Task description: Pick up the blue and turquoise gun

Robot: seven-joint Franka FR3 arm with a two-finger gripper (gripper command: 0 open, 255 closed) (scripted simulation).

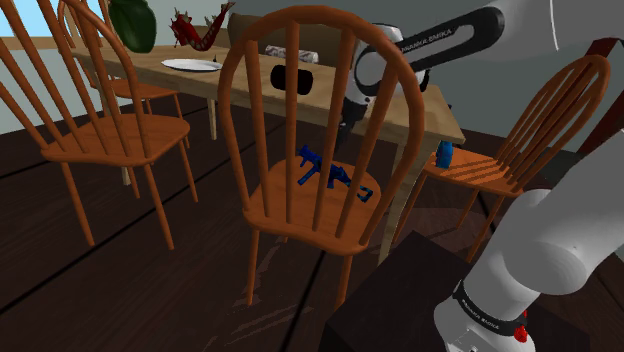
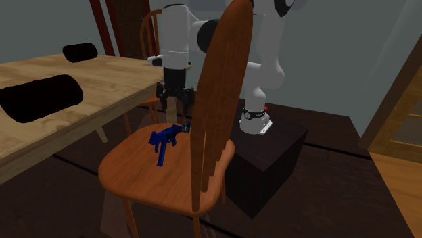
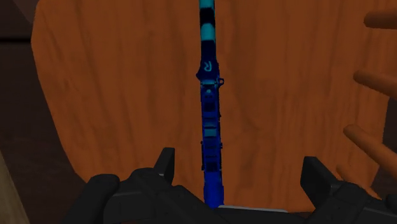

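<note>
The gun [image 1: 330,172] is dark blue with turquoise bands at one end and stands upright on the wooden seat of the nearest chair [image 1: 290,205]. In the second exterior view my gripper [image 2: 174,103] hangs just above the seat's far part, over one end of the gun [image 2: 167,137]. Through the wrist camera the gun [image 3: 210,121] runs lengthwise away from the hand, its near end between my fingers and closer to one of them. The gripper [image 3: 240,164] is open and its fingers [image 3: 167,160] touch nothing. From the shoulder, the chair's back spindles partly hide the hand [image 1: 347,112].
The chair's tall back [image 2: 216,101] rises beside the gun. A wooden table [image 1: 300,85] with a white plate [image 1: 190,65] stands behind. A blue can [image 1: 443,154] sits on a chair at the shoulder view's right. Another chair [image 1: 110,135] stands left. The dark stand [image 2: 267,159] is close by.
</note>
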